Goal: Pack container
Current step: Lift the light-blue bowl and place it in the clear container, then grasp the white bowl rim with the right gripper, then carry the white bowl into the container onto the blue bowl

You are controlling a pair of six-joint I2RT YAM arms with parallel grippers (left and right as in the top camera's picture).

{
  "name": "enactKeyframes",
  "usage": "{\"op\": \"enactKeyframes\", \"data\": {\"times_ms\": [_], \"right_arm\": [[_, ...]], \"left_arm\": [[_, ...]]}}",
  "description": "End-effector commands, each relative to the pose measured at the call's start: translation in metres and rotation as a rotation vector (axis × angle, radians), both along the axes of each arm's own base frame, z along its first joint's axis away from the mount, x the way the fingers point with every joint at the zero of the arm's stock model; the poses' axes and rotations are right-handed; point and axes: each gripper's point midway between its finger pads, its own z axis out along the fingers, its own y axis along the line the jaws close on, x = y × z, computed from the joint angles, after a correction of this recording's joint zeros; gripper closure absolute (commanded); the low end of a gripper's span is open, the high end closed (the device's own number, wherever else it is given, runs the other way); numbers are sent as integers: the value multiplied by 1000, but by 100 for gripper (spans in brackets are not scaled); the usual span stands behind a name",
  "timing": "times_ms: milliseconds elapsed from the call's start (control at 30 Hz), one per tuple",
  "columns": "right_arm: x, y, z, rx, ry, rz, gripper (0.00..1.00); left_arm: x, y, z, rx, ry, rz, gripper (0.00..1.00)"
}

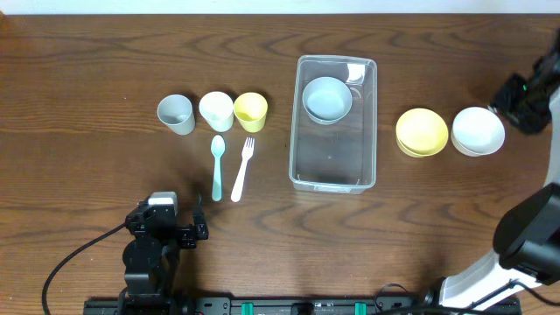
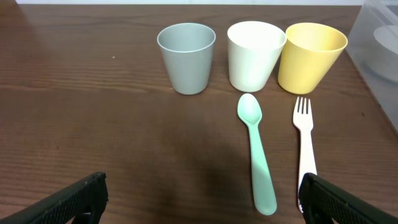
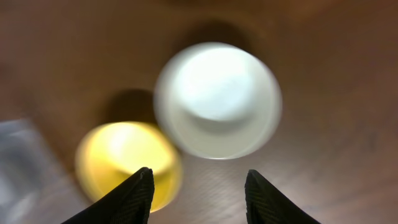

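Observation:
The clear plastic container [image 1: 333, 122] stands at the table's middle with a pale blue bowl [image 1: 327, 98] in its far end; its corner shows in the left wrist view [image 2: 380, 43]. A yellow bowl [image 1: 422, 132] and a white bowl [image 1: 478, 130] sit to its right, blurred in the right wrist view [image 3: 127, 162] [image 3: 217, 99]. A grey cup [image 1: 176, 113], white cup [image 1: 216, 110] and yellow cup [image 1: 250, 109] stand left, above a mint spoon [image 1: 217, 166] and white fork [image 1: 242, 169]. My left gripper [image 2: 202, 202] is open and empty near the front edge. My right gripper [image 3: 199, 186] is open and empty, beside the white bowl.
Dark wooden table [image 1: 87, 105]. The right arm's base [image 1: 525, 236] stands at the front right and the left arm's base [image 1: 153, 249] at the front left. In the left wrist view the spoon [image 2: 258, 155] and fork [image 2: 305, 149] lie just ahead of the fingers.

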Motion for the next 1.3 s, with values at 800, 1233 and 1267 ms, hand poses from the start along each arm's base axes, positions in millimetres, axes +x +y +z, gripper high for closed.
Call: {"op": "enactKeyframes", "data": {"times_ms": [800,1233,1267], "right_arm": [[-36,-21,-123,80,111,-130,99],[7,34,109,-11,-427,40,99],[10,55,126,2,-477,93,99]], "left_arm": [[0,1,-7,-12,12,7,2],[0,1,-7,-12,12,7,2],[0,1,-7,-12,12,7,2]]}}
